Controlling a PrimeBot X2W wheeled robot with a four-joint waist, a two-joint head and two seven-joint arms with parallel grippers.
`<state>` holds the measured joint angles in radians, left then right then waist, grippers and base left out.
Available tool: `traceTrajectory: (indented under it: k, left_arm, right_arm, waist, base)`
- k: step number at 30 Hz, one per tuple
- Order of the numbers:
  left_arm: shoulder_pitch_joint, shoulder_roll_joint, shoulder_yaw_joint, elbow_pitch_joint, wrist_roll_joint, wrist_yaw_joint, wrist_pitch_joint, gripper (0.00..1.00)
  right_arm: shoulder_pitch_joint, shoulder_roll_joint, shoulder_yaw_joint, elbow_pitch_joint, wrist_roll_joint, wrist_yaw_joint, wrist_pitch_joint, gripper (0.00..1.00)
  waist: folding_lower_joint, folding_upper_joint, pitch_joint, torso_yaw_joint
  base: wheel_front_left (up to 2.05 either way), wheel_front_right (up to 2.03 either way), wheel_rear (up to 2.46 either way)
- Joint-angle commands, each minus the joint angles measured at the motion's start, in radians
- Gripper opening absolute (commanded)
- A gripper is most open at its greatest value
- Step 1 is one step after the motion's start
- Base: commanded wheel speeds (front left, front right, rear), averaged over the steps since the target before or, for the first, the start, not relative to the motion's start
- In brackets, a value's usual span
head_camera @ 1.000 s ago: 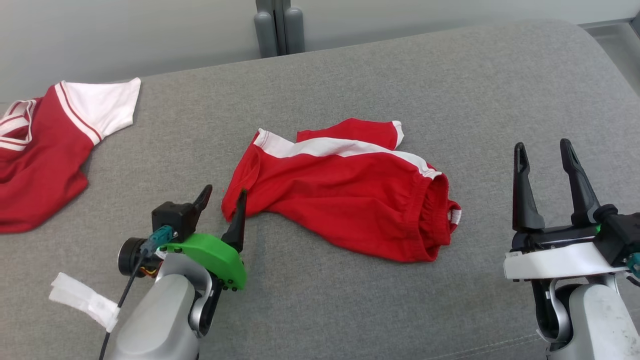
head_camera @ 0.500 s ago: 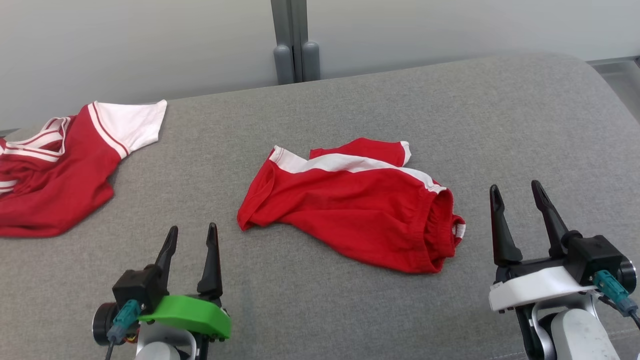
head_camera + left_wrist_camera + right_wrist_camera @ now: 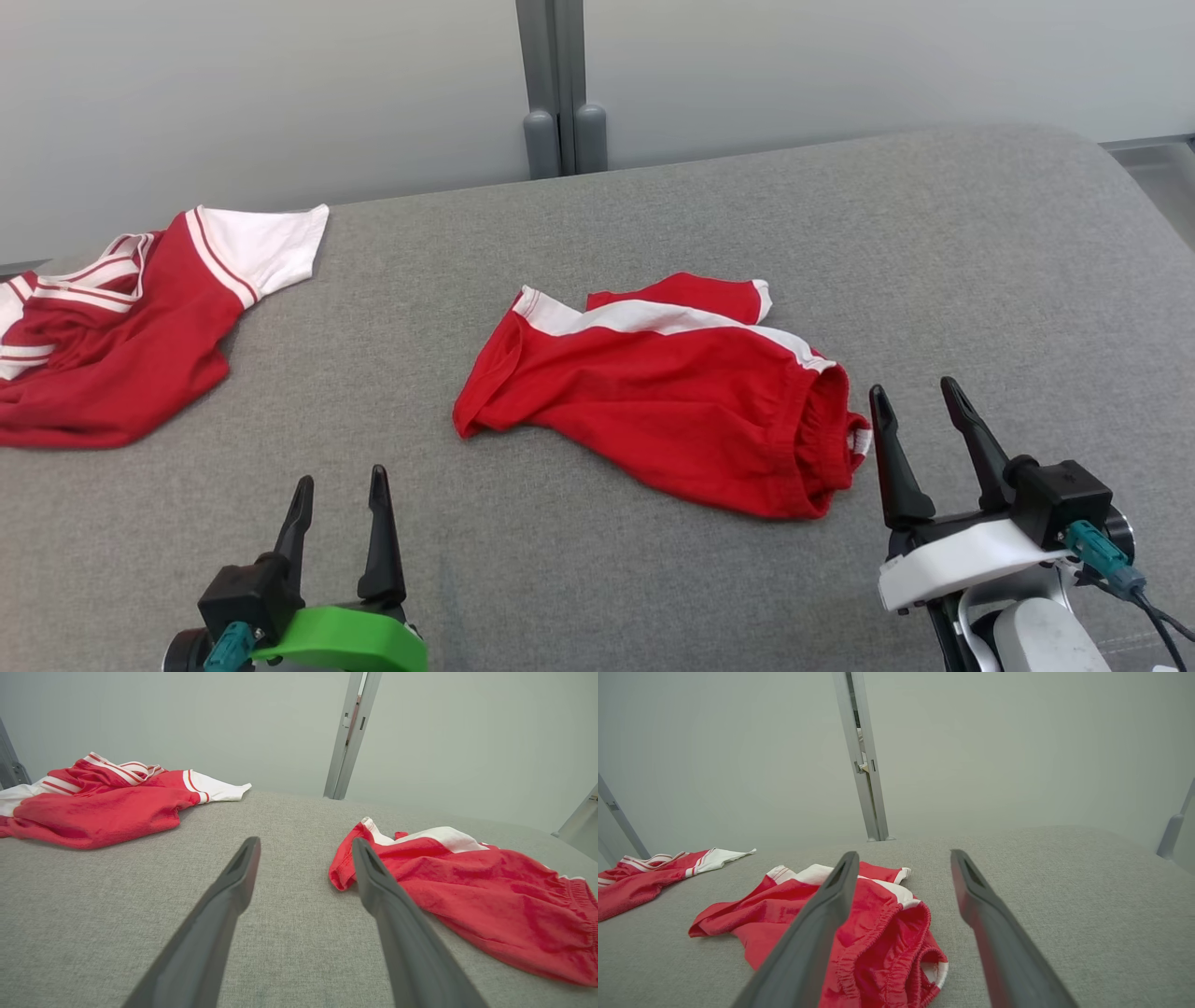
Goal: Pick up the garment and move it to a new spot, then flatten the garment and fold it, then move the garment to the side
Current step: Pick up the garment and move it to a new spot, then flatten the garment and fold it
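surface: grey fabric cushion (image 3: 653,579) | wall (image 3: 233,84): pale | post (image 3: 551,56): grey metal

a red shirt (image 3: 103,364) with white sleeves and striped trim lies crumpled at the far left edge of the grey fabric surface (image 3: 653,579). beyond the surface's far edge is a pale wall (image 3: 840,65), with a grey post (image 3: 551,56) near its middle.

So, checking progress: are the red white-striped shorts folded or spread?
Loosely doubled, rumpled: the red shorts have overlapping legs, bunched waistband.
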<state>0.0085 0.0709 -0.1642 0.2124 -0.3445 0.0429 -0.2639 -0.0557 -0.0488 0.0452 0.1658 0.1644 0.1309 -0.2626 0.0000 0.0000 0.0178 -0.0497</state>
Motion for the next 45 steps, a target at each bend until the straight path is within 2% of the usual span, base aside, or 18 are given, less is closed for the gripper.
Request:
traceTrajectory:
  k: [1, 18, 27, 34, 45]
  left_arm:
    - [0.011, -0.005, 0.007, -0.001, 0.015, -0.006, -0.001, 1.0]
    - [0.008, -0.018, 0.043, 0.008, 0.043, -0.023, -0.001, 1.0]
    - [-0.027, -0.02, 0.026, 0.02, 0.062, -0.029, -0.001, 1.0]
    - [-0.187, -0.003, -0.029, 0.107, 0.104, -0.064, 0.031, 1.0]
    - [-0.551, 0.028, -0.071, 0.364, 0.145, -0.098, 0.152, 1.0]
  right_arm:
    - [-0.011, -0.003, -0.002, 0.006, -0.001, 0.0, -0.003, 1.0]
    - [-0.013, -0.003, -0.013, 0.013, -0.011, 0.0, -0.003, 1.0]
    - [-0.026, -0.003, -0.015, 0.004, -0.018, 0.0, -0.003, 1.0]
    - [-0.051, -0.003, -0.001, -0.005, -0.022, 0.0, -0.003, 1.0]
    - [-0.105, -0.002, 0.042, -0.019, -0.005, 0.0, -0.003, 1.0]
  waist:
    - [0.0, 0.0, 0.0, 0.002]
    - [0.0, 0.0, 0.013, 0.003]
    - [0.0, 0.0, 0.045, 0.003]
    - [0.0, 0.0, 0.102, -0.028]
    - [0.0, 0.0, 0.247, -0.141]
  base:
    - [0.0, 0.0, 0.0]
    - [0.0, 0.0, 0.0]
    - [0.0, 0.0, 0.0]
    - [0.0, 0.0, 0.0]
    - [0.0, 0.0, 0.0]
